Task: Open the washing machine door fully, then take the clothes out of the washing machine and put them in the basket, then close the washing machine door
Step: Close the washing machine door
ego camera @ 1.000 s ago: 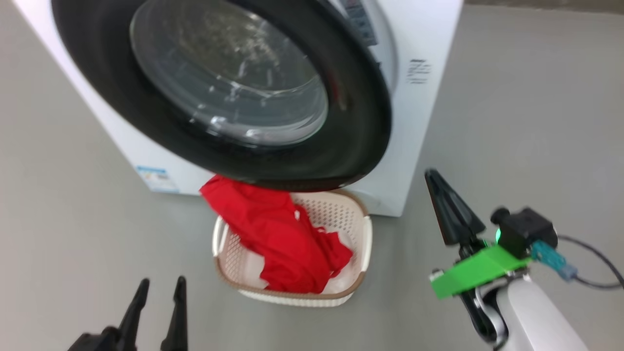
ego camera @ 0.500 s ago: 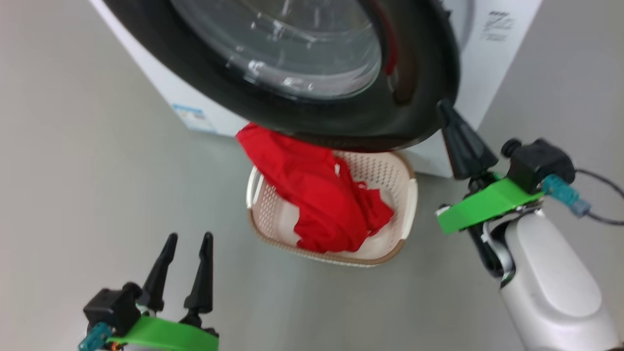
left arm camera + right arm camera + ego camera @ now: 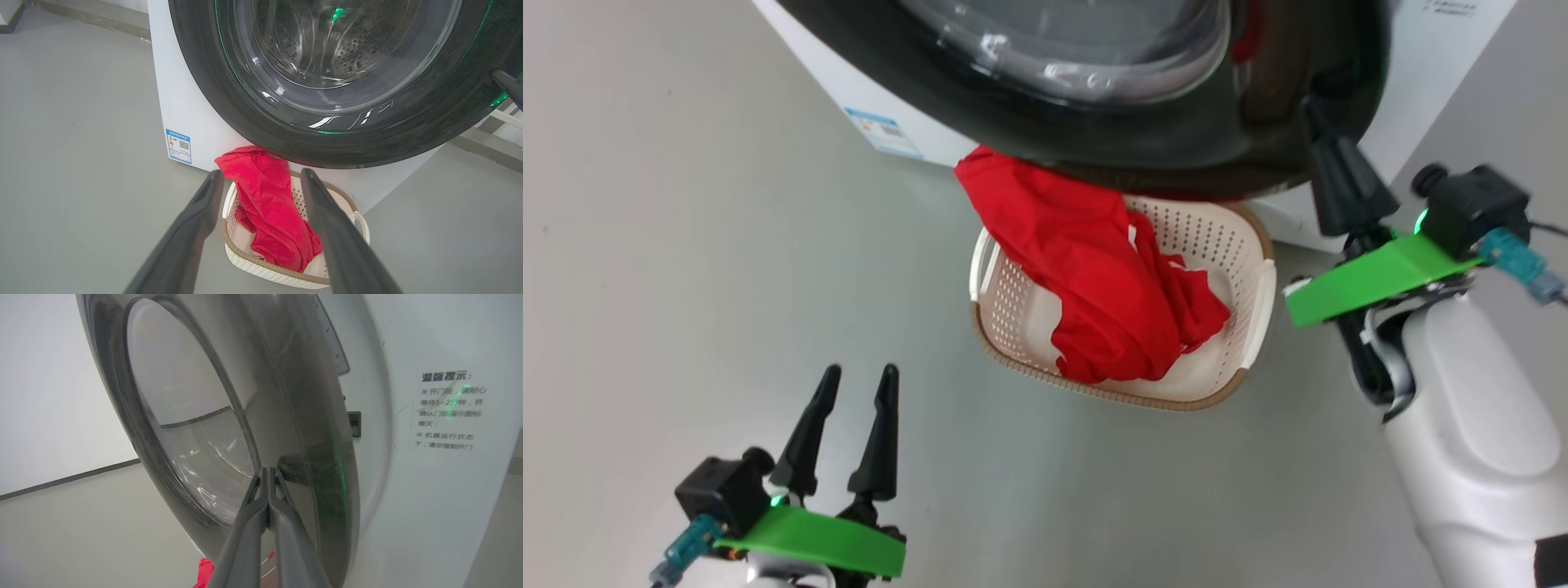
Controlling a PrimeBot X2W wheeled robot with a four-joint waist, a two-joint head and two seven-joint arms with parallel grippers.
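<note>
Floor (image 3: 686, 245): smooth matte grey, uniform tone, faint soft reflections. In the right wrist view a white wall (image 3: 61, 396) is seen behind the machine, finished at the bottom by a dark skirting strip (image 3: 69, 479).

Washing machine (image 3: 171, 106): white front-loader, stood directly on the floor. A blue energy label (image 3: 882, 131) is stuck low on its front. A printed notice in Chinese (image 3: 447, 412) is seen on the front panel, with a dark latch slot (image 3: 354, 424) just beside it.

Washing machine door (image 3: 1111, 122): swung partway out. A gap is visible between its rim and the front panel in the right wrist view. The perforated steel drum (image 3: 351, 53) is seen through the glass bowl.

Basket (image 3: 1209, 237): set on the floor just in front of the machine, far end tucked under the door's lower edge.

Clothes (image 3: 1094, 269): red bundle laid in the basket and draped over its far-left rim corner. The top end is hidden under the door.

Right gripper (image 3: 1311, 106): fingers pressed together, nothing held between them. The tips are placed at the right side of the door's black rim; contact cannot be confirmed.

Left gripper (image 3: 860, 374): fingers spread wide, nothing held between them. It is held over the floor, well apart from the basket and pointed toward it.
</note>
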